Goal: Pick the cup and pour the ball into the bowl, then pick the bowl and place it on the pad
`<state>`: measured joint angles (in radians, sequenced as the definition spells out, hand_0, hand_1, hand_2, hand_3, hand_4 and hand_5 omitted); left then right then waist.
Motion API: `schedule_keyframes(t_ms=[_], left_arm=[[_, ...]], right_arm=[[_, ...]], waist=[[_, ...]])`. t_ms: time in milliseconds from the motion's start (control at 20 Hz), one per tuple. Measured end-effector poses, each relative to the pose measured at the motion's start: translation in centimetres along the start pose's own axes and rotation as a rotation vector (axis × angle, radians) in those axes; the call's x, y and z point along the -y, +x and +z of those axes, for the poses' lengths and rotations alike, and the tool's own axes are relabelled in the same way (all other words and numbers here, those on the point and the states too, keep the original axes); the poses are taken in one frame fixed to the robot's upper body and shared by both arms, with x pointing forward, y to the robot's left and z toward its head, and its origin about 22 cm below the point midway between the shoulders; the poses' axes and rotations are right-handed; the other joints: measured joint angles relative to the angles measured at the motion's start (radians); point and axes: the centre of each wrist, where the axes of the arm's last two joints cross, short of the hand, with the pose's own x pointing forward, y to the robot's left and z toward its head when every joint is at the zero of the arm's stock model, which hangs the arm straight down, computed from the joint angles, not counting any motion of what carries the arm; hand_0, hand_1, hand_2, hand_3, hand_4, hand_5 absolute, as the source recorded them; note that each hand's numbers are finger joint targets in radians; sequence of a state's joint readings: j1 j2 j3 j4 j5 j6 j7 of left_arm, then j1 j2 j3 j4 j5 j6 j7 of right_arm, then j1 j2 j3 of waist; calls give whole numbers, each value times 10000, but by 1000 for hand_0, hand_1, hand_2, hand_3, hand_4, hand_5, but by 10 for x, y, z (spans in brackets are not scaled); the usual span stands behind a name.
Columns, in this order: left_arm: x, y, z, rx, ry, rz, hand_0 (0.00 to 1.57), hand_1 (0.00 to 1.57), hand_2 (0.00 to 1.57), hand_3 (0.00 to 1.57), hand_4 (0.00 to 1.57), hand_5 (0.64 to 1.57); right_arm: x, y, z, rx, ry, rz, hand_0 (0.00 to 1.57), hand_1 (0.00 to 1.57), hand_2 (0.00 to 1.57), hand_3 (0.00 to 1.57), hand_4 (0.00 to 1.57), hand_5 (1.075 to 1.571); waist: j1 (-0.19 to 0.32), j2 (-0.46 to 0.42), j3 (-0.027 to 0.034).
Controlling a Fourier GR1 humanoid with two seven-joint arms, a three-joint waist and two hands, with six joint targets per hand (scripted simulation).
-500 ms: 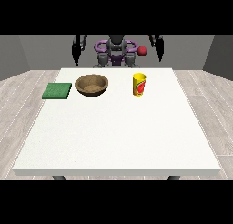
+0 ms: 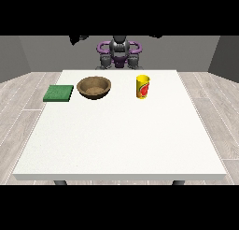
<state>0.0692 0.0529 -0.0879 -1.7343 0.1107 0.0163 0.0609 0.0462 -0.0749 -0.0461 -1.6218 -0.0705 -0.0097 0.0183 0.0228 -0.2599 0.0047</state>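
On the white worktop [image 2: 116, 140] the wooden bowl [image 2: 94, 87] sits between the green pad [image 2: 59, 93] and the upright yellow cup [image 2: 143, 86]; each robot hand's state cannot be told.

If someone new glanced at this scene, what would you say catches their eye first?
Probably the yellow cup with a red mark, standing upright towards the far right of the white table. To its left sits a brown wooden bowl, and further left a flat green pad lies at the table's edge. Behind them, the robot with purple hips stands at the far side; its hands are barely visible at the view's top.
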Motion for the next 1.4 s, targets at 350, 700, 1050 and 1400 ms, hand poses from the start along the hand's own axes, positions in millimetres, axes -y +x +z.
schedule_keyframes(t_ms=[350,700,1050,1400], left_arm=[[33,14,12,1282,-261,412,0,0,0,0,0,1453],[28,32,-25,2826,-298,-481,0,0,0,0,0,1317],[-6,32,-63,3579,100,-1383,0,0,0,0,0,1255],[-22,10,-92,3673,418,-1668,0,0,0,0,0,1244]], right_arm=[[11,8,-4,1099,-115,-314,0,0,0,0,0,1566],[3,24,-33,2298,467,-348,0,0,0,0,0,1564],[9,33,-57,3255,877,-238,0,0,0,0,0,1560],[27,35,-73,3406,1031,-113,0,0,0,0,0,1562]], waist=[[93,1043,-36],[-117,2891,-45],[-454,4318,-49],[-789,4541,-48]])
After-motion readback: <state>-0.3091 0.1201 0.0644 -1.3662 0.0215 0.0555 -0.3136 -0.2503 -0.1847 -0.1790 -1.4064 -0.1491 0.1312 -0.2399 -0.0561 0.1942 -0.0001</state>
